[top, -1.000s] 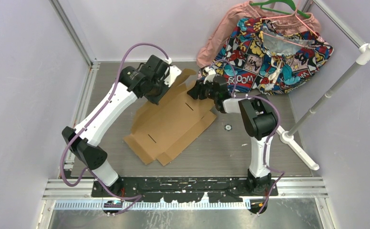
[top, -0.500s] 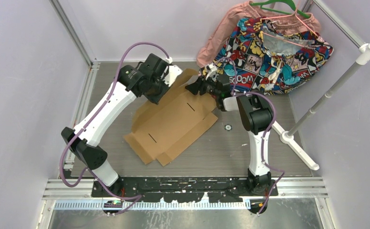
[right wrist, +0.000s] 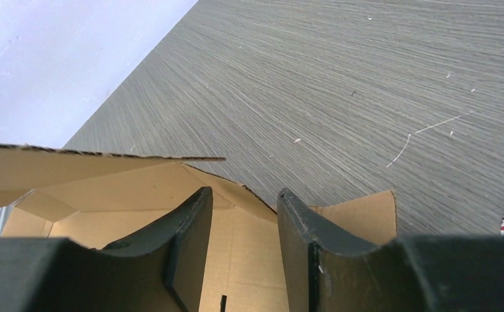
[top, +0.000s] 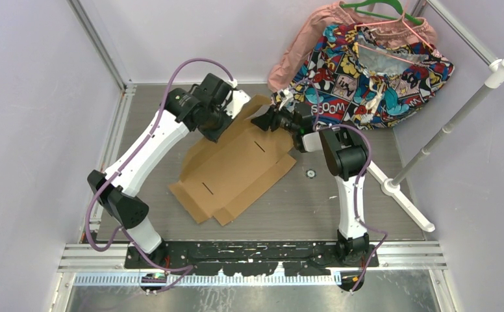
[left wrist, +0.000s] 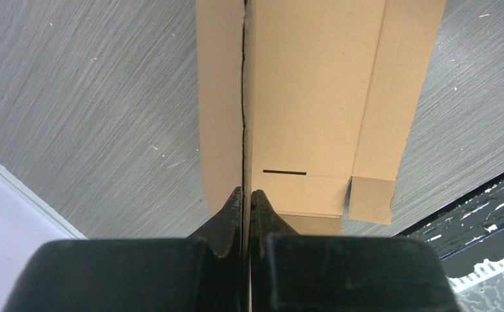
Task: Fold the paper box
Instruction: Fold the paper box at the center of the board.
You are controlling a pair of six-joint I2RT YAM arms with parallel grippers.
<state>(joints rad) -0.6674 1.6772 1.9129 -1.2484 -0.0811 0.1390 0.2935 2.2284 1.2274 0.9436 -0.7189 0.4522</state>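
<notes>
Far across the table (top: 340,201), left claw (left wrist: 246,195) pinches the paper box (top: 236,166) edge; right claw (right wrist: 244,201) gapes empty

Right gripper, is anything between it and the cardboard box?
Nothing visible does. The right gripper is open right at the far end of the paper box, only cardboard beneath it. The left gripper is shut on another flap, clear of that path.

At the far right corner of the grey counter (top: 366,208) we saw a comic-print cloth (top: 366,84) heaped against the wall. A pink garment (top: 298,52) was bunched just behind it on its left. A green hanger (top: 369,10) showed above the heap. A white pole (top: 445,128) slanted along the right side, and a small round thing (top: 310,173) lay on the bare counter.
</notes>
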